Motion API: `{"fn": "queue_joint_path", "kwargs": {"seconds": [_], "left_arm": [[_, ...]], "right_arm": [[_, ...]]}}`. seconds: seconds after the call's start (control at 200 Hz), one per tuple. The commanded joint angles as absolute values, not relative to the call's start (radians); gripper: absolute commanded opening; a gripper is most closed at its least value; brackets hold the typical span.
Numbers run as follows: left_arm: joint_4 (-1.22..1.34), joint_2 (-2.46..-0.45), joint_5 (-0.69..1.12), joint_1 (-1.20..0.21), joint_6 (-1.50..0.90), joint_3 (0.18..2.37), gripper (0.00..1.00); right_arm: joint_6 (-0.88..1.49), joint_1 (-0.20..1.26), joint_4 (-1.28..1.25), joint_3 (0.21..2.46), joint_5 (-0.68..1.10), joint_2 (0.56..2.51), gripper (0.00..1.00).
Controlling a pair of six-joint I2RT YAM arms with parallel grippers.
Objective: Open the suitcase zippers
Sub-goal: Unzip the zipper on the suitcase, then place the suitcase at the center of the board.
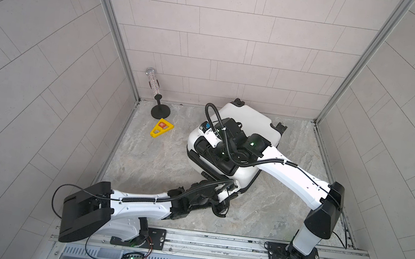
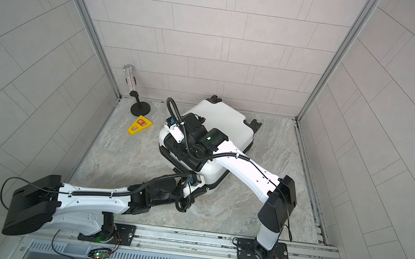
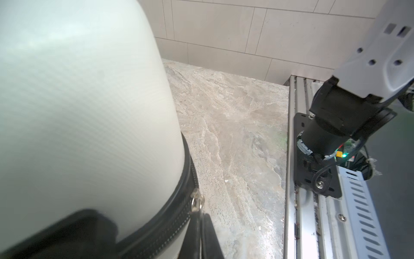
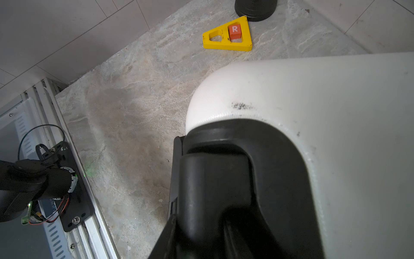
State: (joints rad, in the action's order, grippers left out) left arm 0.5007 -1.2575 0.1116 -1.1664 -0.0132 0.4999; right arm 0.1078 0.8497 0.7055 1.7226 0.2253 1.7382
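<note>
The white suitcase (image 1: pixel 246 119) (image 2: pixel 218 118) lies flat on the stone floor, its wheels toward the back wall. My right gripper (image 4: pixel 201 233) sits in the black handle panel (image 4: pixel 268 157), shut on the black suitcase handle (image 4: pixel 215 190). My left gripper (image 3: pixel 202 224) is at the case's near corner. Its black fingers (image 3: pixel 210 237) stand almost together, pinching the silver zipper pull (image 3: pixel 197 201) on the black zipper band (image 3: pixel 177 217) that rings the white shell (image 3: pixel 78 101). In both top views the wrists hide both grippers' fingertips.
A yellow triangular frame holding an orange R block (image 1: pixel 161 127) (image 4: pixel 228 35) lies left of the case. Behind it stands a black-footed post with a glittery tube (image 1: pixel 161 110). Tiled walls close three sides. The arms' mounting rail (image 1: pixel 213 242) runs along the front.
</note>
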Motion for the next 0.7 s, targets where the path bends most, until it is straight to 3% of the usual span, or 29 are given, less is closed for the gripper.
{"fn": "queue_joint_path", "kwargs": {"seconds": [0.0,0.14,0.295,0.38,0.45,0.536,0.591,0.696], "left_arm": [[0.620,-1.205,0.189,-1.226,0.000,0.550,0.30],[0.417,-1.077,0.151,-1.226,0.052,0.535,0.48],[0.179,-0.917,0.078,-1.224,0.091,0.534,0.53],[0.039,-0.849,0.017,-1.219,0.135,0.561,0.57],[-0.069,-0.818,0.005,-1.189,0.172,0.597,0.61],[-0.203,-0.811,0.107,-1.092,0.215,0.657,0.62],[-0.280,-0.825,0.192,-1.020,0.265,0.707,0.62],[-0.437,-0.895,0.326,-0.894,0.403,0.830,0.63]], "right_arm": [[0.039,0.827,0.483,1.709,0.222,1.677,0.00],[-0.072,0.822,0.491,1.626,0.336,1.621,0.00],[-0.149,0.822,0.496,1.551,0.417,1.578,0.00],[-0.173,0.822,0.466,1.503,0.404,1.533,0.31],[-0.177,0.822,0.433,1.461,0.375,1.482,0.50],[-0.188,0.820,0.416,1.410,0.343,1.411,0.58],[-0.190,0.818,0.412,1.371,0.310,1.363,0.70],[-0.166,0.807,0.387,1.267,0.210,1.240,0.72]]}}
